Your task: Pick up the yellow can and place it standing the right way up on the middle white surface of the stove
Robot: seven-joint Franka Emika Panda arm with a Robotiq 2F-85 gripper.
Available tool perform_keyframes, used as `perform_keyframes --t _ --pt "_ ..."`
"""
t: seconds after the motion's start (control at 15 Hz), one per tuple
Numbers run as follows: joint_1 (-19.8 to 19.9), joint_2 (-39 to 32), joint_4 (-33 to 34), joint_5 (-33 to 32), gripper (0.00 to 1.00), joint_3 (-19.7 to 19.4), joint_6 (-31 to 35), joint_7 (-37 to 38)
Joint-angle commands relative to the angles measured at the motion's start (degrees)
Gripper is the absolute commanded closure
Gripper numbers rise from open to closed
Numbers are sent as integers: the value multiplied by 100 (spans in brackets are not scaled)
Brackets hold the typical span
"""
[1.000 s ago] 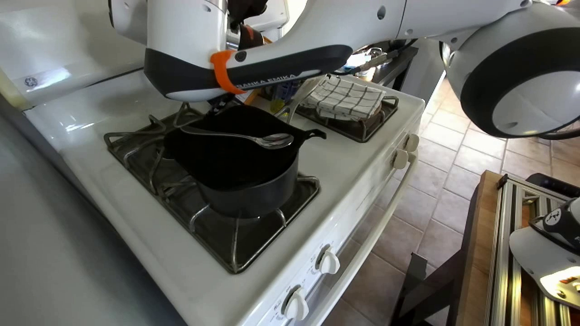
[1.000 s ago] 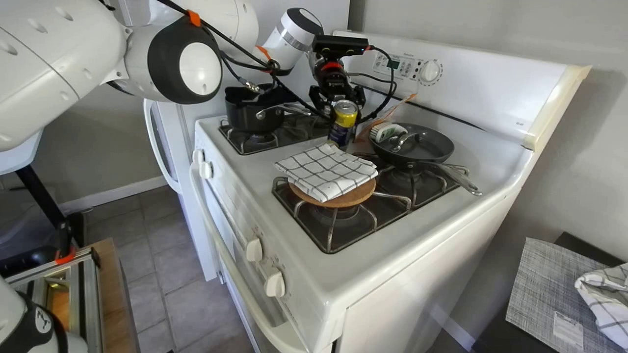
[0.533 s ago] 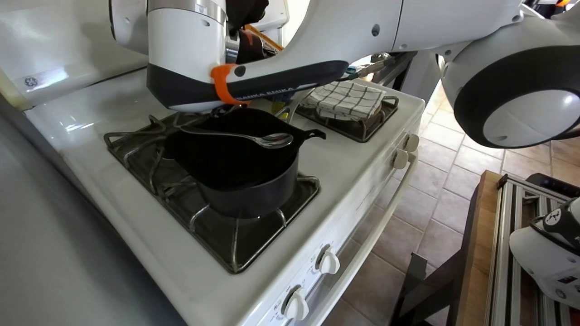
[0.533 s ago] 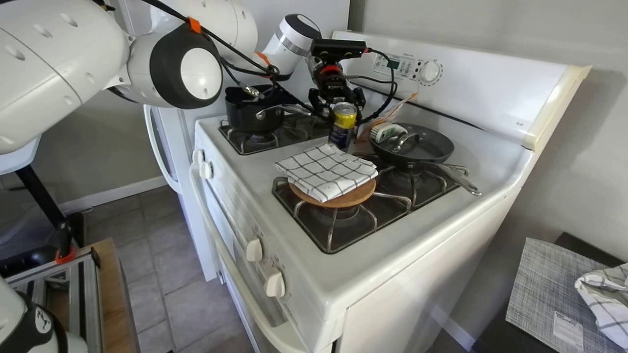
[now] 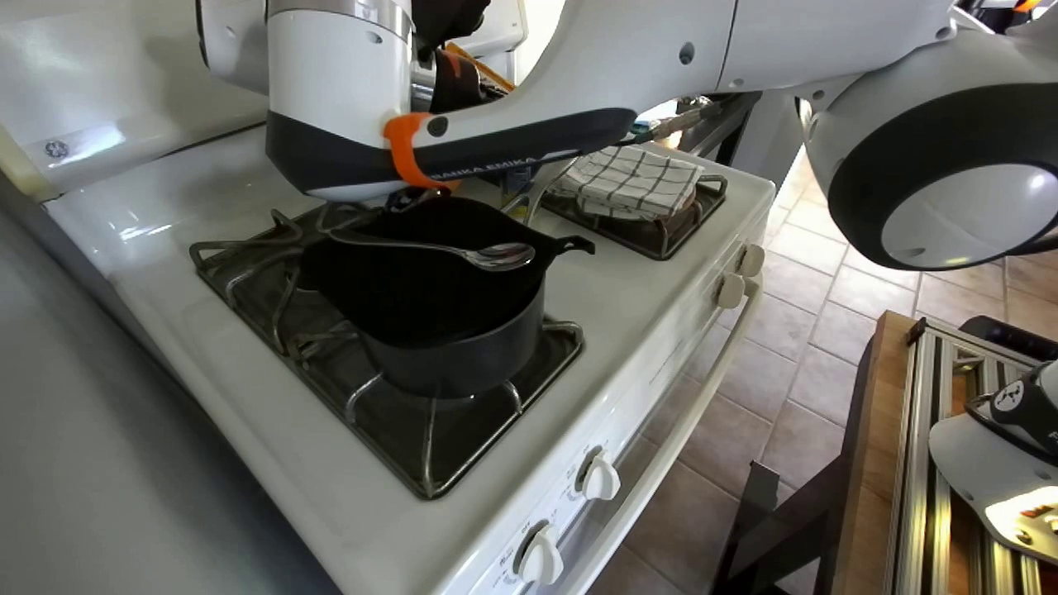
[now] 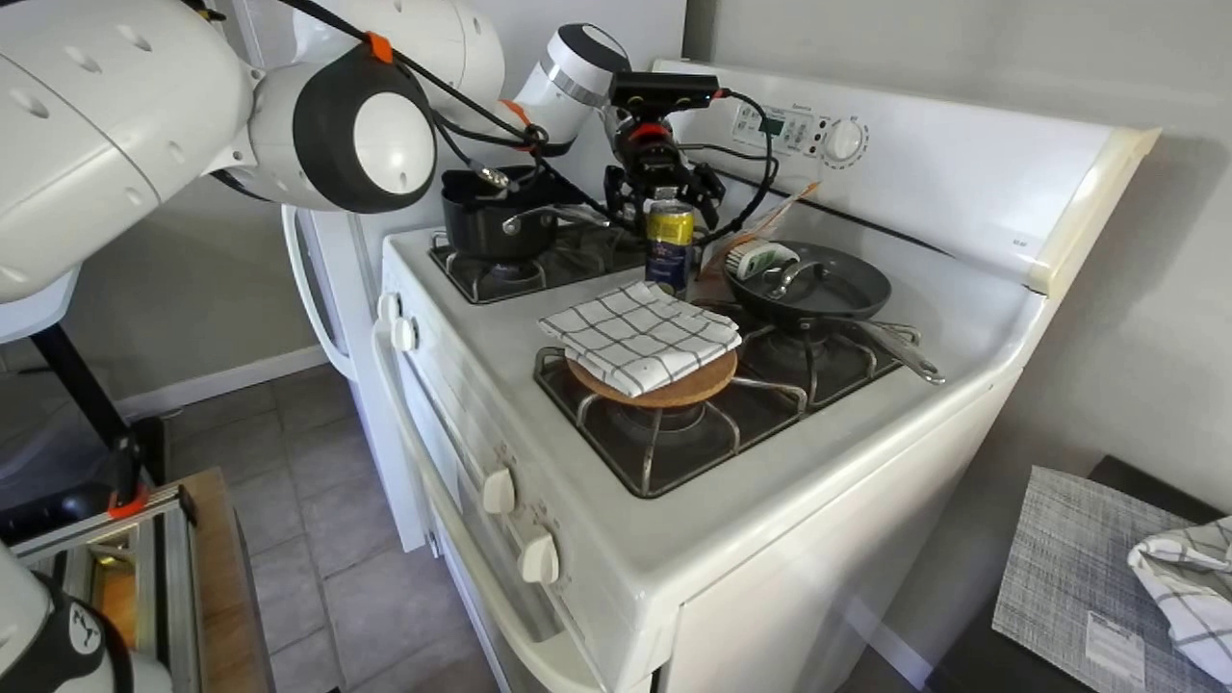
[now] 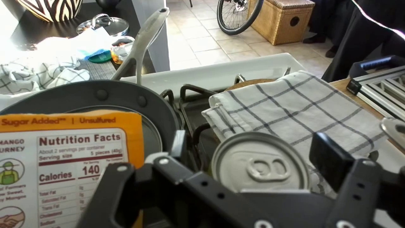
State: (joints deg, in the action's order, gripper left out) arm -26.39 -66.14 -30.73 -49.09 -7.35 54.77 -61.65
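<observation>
A small yellow can (image 6: 671, 248), its lower part dark blue and its silver pull-tab end facing up, stands upright on the middle white surface (image 6: 529, 313) of a white gas stove (image 6: 712, 500), the glossy strip between two sets of dark burner grates (image 6: 652, 448). A folded checked cloth (image 6: 640, 332) just beside it partly hides its foot in an exterior view. A black claw (image 7: 254, 148) hangs around the can's top, at the end of a white robot arm (image 5: 645, 49). Its two fingers (image 7: 330, 160) are spread apart, one on either side of the can; in the wrist view a gap shows between the can and each finger, the wider one on the side of the frying pan (image 6: 861, 284). That dark grey pan shares a set of grates with a round brown board (image 6: 693, 383), on which the cloth lies. An orange and white food packet (image 7: 79, 171), printed with nutrition facts, stands in front of the pan in the wrist view. On the opposite set of grates sits a black pot (image 5: 450, 359) with a metal spoon (image 5: 500, 258) lying across its top. Along the back of the stove, the raised white panel (image 6: 924, 173) carries a small green display (image 6: 771, 126) and a round dial (image 6: 844, 141). Farther off, in the wrist view, are a bicycle wheel (image 7: 234, 31) and a wicker box (image 7: 265, 22) on a tiled floor (image 7: 202, 34).
</observation>
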Motion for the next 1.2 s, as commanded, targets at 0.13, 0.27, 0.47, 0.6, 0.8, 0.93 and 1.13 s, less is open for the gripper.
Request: perform_keyframes --t 0.13,0.27,0.47,0.6,0.8,0.93,1.13 --pt "-43 294 558 178 0 100 -177 172" --pt "-29 649 547 427 0 202 -95 423" --pt "-2 1338 317 786 0 280 73 848" --pt "-8 1679 343 946 0 271 172 1141" --pt "-44 2157 367 1155 0 256 303 1717" --pt "-85 2404 377 1266 0 255 426 2197" --pt "-114 2612 103 1202 0 196 549 2232"
